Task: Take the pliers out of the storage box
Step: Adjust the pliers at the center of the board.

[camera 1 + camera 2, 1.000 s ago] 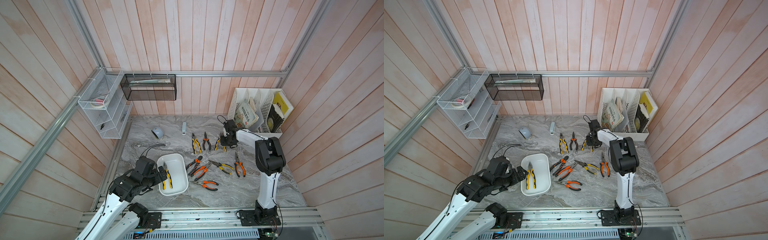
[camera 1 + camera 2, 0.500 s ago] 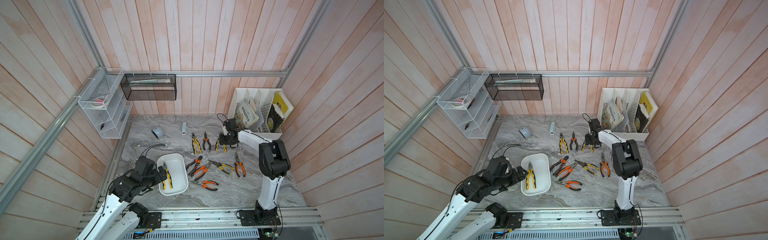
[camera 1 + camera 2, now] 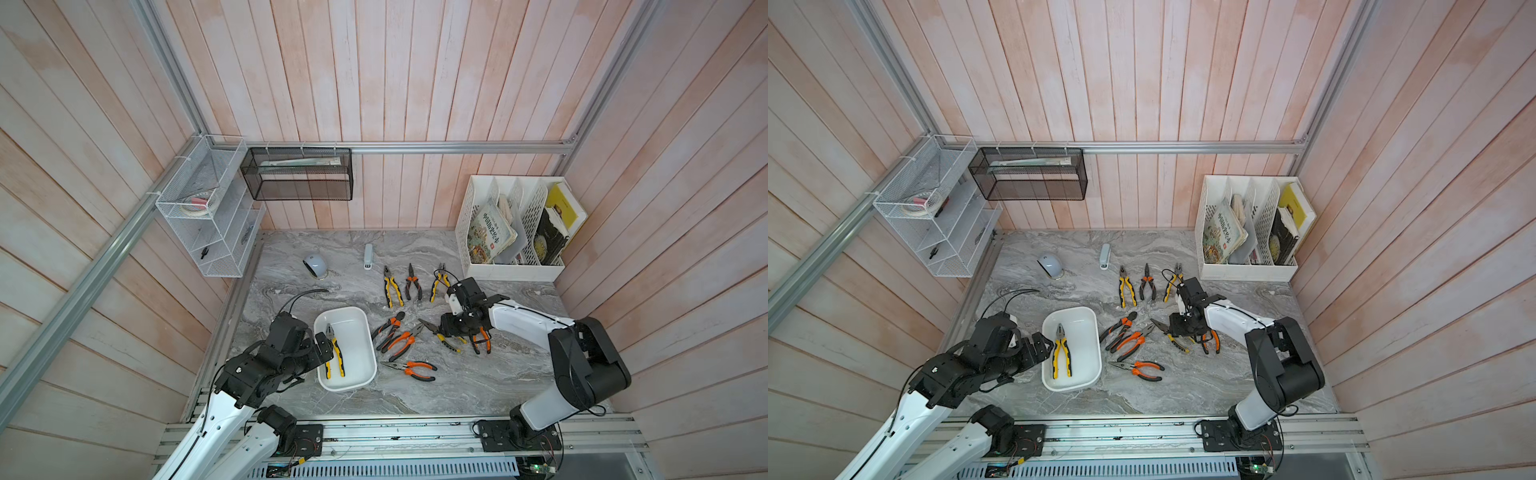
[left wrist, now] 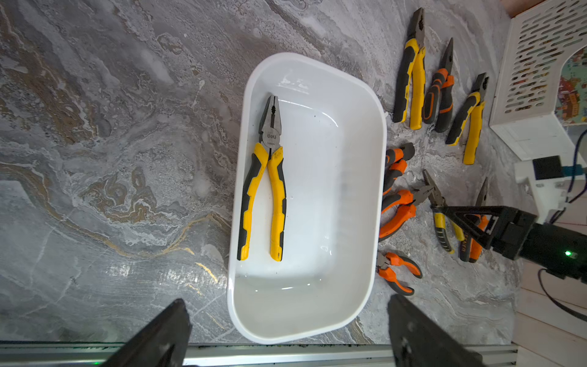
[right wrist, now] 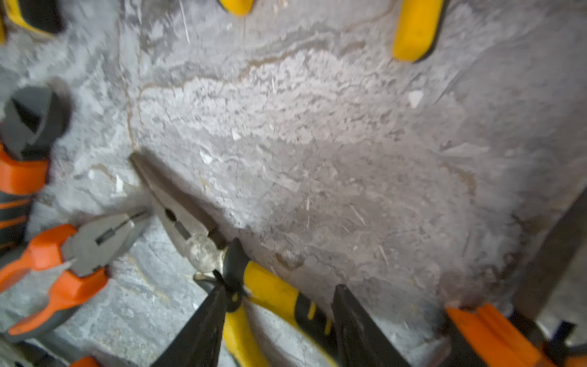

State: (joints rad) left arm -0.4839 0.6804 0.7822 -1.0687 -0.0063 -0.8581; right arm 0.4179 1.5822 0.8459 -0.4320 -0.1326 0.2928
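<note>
step: last pick, by the look of it. One pair of blunt-nosed pliers with yellow-and-black handles (image 4: 265,178) lies in the shallow white plastic storage box (image 3: 359,353); nothing else is in it.
target: flat on the box floor, close along the 9 o'clock wall in both top views. Nose to 12, handles to 6, nearly shut.
left gripper (image 4: 287,305): released, jaws spread wide, empty, hovering at the box's 9 o'clock rim.
right gripper (image 5: 279,289): at 3 o'clock of the box, low over the grey marble-pattern tabletop (image 3: 415,395). Fingers parted either side of both handles of the long-nosed yellow-handled pliers (image 5: 190,222), which lies on the table. Reads as let go, not clenched.
out already: eight more pliers (image 3: 401,340) on the table, 1 to 4 o'clock of the box.
next: likely the left arm's job. Centre over the handles near the pivot, drop inside the wall, close across the tool, lift clear of the rim.
risk: little room between tool and wall for the outer finger; it could shove the light box.
</note>
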